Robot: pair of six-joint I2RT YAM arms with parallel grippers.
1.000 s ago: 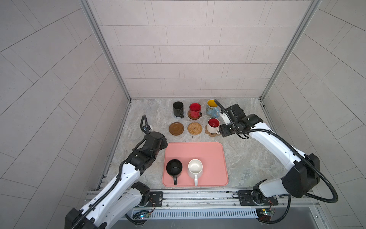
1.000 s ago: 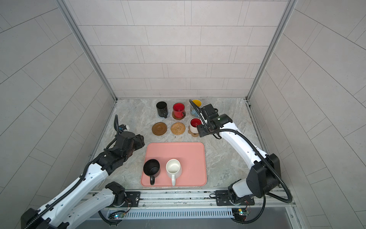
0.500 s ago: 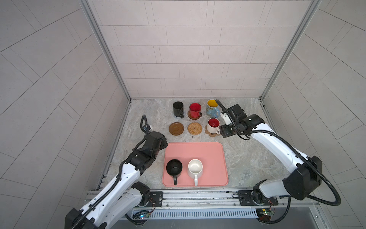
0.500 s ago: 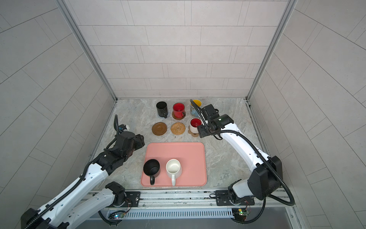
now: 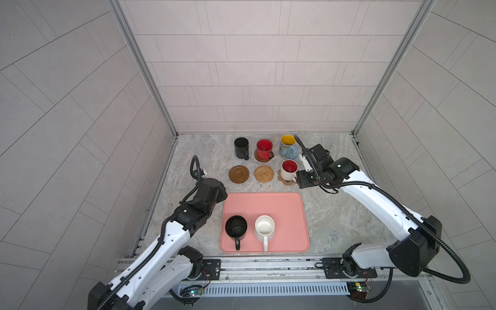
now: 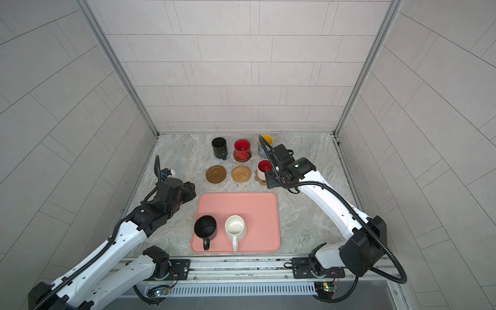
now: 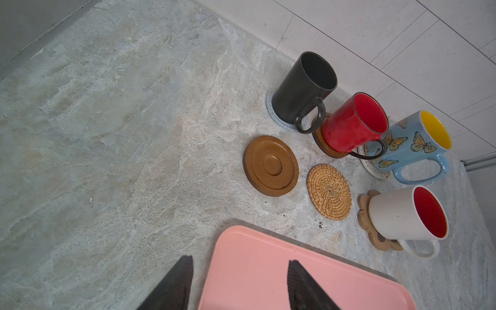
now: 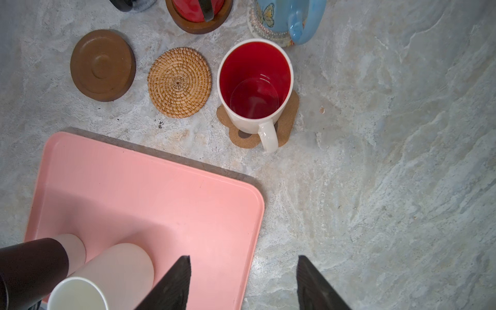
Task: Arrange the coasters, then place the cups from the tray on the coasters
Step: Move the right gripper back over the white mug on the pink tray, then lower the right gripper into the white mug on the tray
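- Counted four cups already seated at the far side of the table [image 5: 335,214]: black mug [image 5: 241,148] on the grey-blue woven coaster [image 7: 270,107], red mug [image 5: 264,149] on a brown grooved disc [image 7: 319,142], blue mug [image 5: 287,147] on the whitish woven coaster [image 7: 369,166], and white mug with red inside [image 5: 288,171] on the paw-shaped coaster [image 7: 363,217].
- Found two coasters bare in the nearer row, the second brown disc [image 5: 239,174] and the tan rattan mat [image 5: 264,173], just beside each other and near the far edge of the tray [image 5: 284,206]. Judged them laid there as short-reach landing spots for the last two cups.
- Saw the second black mug [image 5: 236,229] and the plain white mug [image 5: 265,229] upright on the tray, side by side at its near end. Noted both handles turned toward the robot's base, probably to leave the bodies open to a pinch from above or the side.
- Read the right gripper [image 8: 243,281] as spread apart and empty, near the tray's far right corner, just beside the white mug with red inside but touching nothing.
- Read the left gripper [image 7: 240,284] likewise as apart and empty, poised over the tray's far left corner and facing the coaster rows.
- Judged the task about two-thirds through, with a pick from the tray due next.
- Flagged the rattan mat as the tighter spot, hemmed in by neighbours on both sides and by the red mug's handle behind.
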